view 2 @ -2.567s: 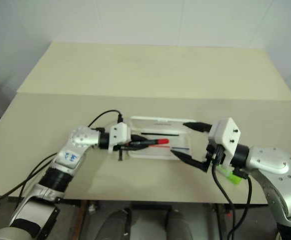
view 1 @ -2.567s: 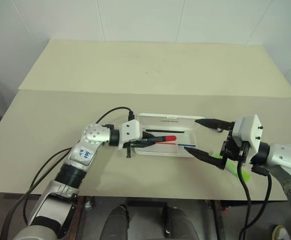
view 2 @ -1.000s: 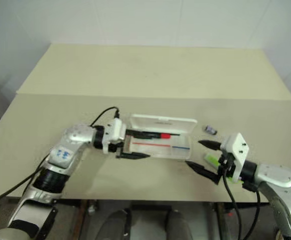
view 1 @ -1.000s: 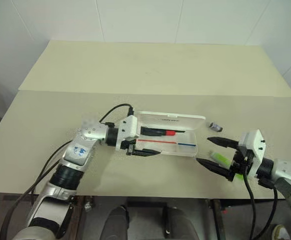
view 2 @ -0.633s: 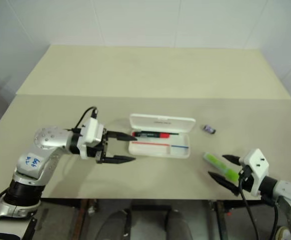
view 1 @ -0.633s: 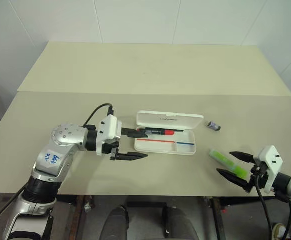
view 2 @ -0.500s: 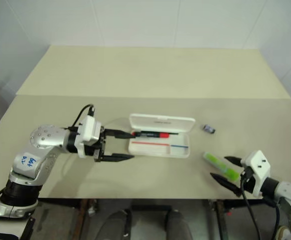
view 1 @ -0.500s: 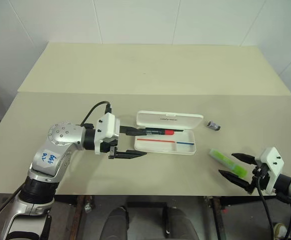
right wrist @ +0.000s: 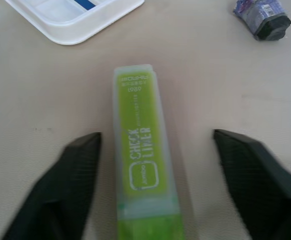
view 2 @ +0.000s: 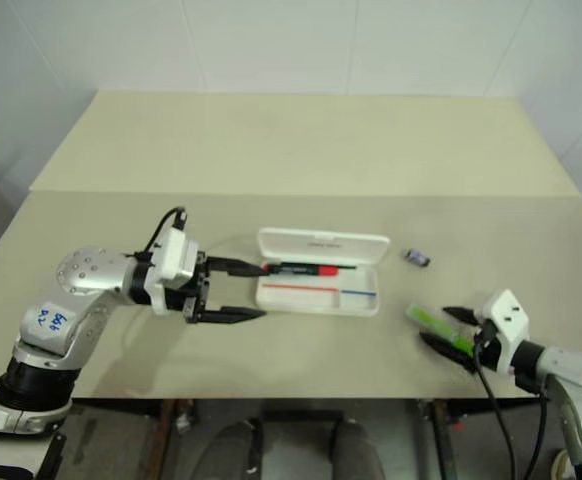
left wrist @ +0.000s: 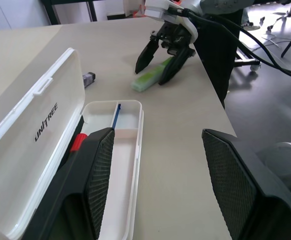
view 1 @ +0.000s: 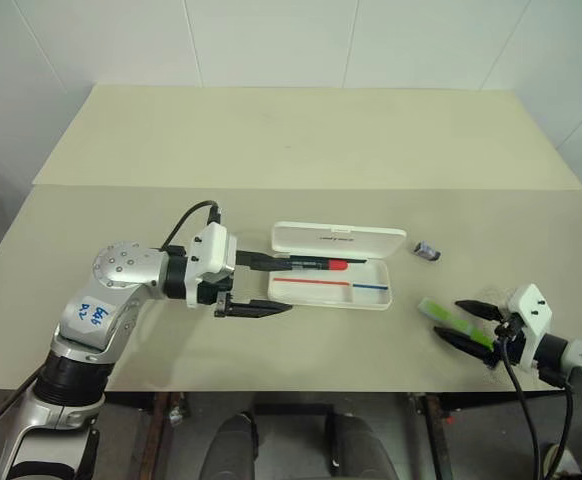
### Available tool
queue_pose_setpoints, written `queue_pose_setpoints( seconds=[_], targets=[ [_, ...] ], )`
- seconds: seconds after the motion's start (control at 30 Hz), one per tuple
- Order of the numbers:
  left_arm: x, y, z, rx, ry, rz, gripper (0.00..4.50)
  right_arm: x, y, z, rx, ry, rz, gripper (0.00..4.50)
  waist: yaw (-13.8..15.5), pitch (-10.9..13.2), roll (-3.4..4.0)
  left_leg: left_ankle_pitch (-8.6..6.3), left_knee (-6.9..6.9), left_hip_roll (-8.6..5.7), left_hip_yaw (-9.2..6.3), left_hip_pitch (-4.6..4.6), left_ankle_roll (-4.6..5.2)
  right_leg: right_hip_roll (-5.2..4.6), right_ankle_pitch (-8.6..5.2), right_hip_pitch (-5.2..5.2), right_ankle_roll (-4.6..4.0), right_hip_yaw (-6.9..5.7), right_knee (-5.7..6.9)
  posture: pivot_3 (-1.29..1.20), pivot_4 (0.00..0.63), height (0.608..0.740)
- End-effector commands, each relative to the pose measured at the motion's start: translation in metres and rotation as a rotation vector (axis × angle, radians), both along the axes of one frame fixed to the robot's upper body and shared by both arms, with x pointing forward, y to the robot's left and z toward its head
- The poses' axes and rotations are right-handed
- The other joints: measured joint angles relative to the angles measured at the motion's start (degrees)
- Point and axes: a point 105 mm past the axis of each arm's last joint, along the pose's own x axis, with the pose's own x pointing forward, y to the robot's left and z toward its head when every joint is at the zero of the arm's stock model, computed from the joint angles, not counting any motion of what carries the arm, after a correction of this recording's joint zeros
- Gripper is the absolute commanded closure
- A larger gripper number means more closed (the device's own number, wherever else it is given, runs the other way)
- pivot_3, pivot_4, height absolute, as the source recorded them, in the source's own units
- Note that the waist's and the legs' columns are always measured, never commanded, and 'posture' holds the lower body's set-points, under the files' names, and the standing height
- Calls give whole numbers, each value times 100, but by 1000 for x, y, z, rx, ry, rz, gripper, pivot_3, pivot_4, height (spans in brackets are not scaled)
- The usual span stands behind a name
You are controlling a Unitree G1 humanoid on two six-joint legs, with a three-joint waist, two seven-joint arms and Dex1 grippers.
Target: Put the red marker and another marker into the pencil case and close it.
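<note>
The white pencil case (view 1: 375, 298) lies open at mid table, its lid (view 1: 339, 240) tipped back. The red marker (view 1: 321, 264) rests along the tray's far side, its red end (left wrist: 77, 141) beside one finger of my left gripper. My left gripper (view 1: 289, 284) stands open and empty at the case's left end. The lime-green marker (view 1: 449, 314) lies flat on the table to the right of the case. My right gripper (view 1: 448, 318) straddles it, open, with a gap between each finger (right wrist: 80, 165) and the marker (right wrist: 143, 165).
A small dark object (view 1: 428, 251) lies on the table just right of the case's lid. The table's front edge (view 1: 371, 390) runs close behind the right gripper. The far half of the tabletop (view 1: 301, 140) is bare.
My left gripper let go of the red marker in the case and drew back left. My right gripper moved right to the green marker and its fingers are open around it.
</note>
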Motion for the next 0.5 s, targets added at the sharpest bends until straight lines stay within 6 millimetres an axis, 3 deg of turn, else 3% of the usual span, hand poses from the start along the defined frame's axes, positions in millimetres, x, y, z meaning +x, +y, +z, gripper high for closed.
queue_pose_setpoints(
  seconds=[0.03, 0.17, 0.4, 0.5],
  targets=[
    [-3, 6, 17, -8, -68, -1, 1500, -7, 3, -5, 3, 37, 44, 2090, 0, 0, 0, 0, -1, 0, 0, 1, 0, 0, 0, 0, 0, 0, 0, 0, 150, 740],
    [-2, 11, 17, 0, -72, 15, 1500, -11, 0, -10, -33, 49, 57, 3404, 2, 0, 0, -1, 0, 0, 1, 0, 0, -1, 0, 0, 0, 0, -1, 0, 150, 740],
    [-1, 16, 16, 23, -80, 24, 1500, -8, 1, -8, -60, 22, 65, 3391, 3, 0, 0, -2, 0, 0, 1, 0, -1, -1, 0, 0, 0, 0, -1, 0, 150, 740],
    [0, 26, 15, 46, -84, 41, 1500, 1, 10, 8, -62, -44, 100, 3391, -19, 0, 0, -2, 0, 0, 1, 1, -1, -1, 0, 0, 0, 1, -1, 0, 150, 740]
  ],
)
